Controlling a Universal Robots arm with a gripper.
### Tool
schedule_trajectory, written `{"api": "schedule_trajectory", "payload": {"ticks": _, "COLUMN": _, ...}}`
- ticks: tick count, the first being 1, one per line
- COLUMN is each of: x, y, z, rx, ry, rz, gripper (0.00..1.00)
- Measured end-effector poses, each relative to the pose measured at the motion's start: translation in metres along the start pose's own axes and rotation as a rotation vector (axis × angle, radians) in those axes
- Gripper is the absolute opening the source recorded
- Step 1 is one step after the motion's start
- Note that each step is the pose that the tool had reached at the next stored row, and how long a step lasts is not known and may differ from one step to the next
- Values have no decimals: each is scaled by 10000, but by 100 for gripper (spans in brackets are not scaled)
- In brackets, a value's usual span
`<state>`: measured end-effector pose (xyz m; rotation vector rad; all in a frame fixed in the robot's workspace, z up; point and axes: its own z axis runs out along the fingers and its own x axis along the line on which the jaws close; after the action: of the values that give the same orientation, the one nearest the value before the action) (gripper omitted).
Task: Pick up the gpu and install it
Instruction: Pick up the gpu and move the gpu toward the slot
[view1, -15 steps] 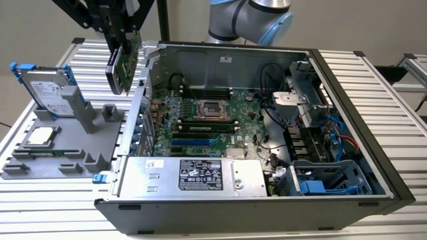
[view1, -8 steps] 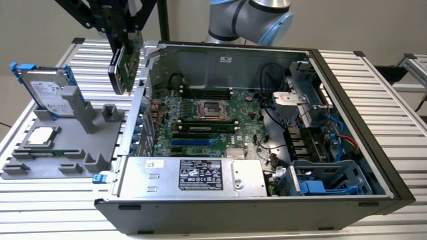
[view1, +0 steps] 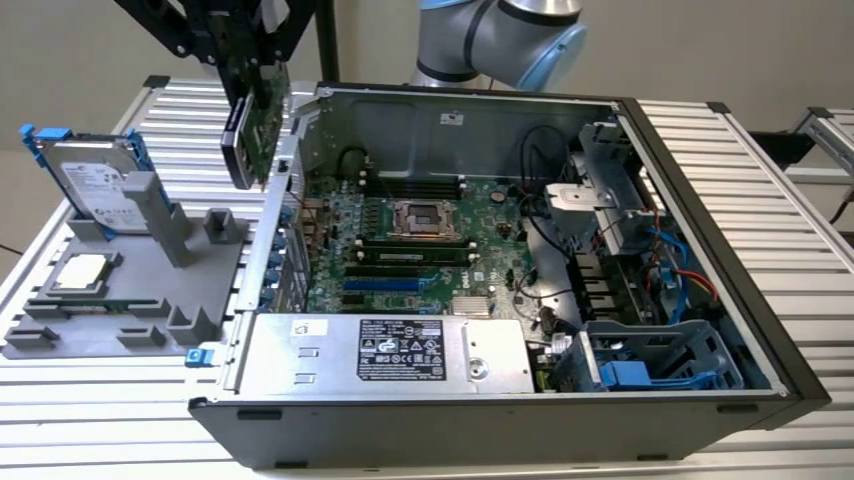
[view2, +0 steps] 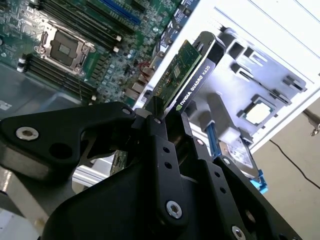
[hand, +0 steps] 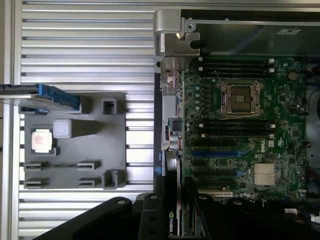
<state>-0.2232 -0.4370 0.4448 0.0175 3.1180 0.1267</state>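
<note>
Black gripper (view1: 251, 55) clenches the gpu (view1: 254, 125), holding it edgewise aloft over the open computer case (view1: 400, 130) wall at the exterior view's left. White lettering marks its black edge.

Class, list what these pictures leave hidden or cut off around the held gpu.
- Second wrist view: lower half of the gpu, behind the fingers of the gripper.
- First wrist view: most of the gpu, cut by the picture edge.
- Exterior view: the gpu's upper end, inside the gripper.
</note>
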Motion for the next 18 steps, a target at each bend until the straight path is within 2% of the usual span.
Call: {"api": "schedule_trajectory", "payload": {"ticks": 18, "x": -83, "y": 2, "z": 2, "rx": 0, "ry": 0, "rz": 0, "gripper": 0}}
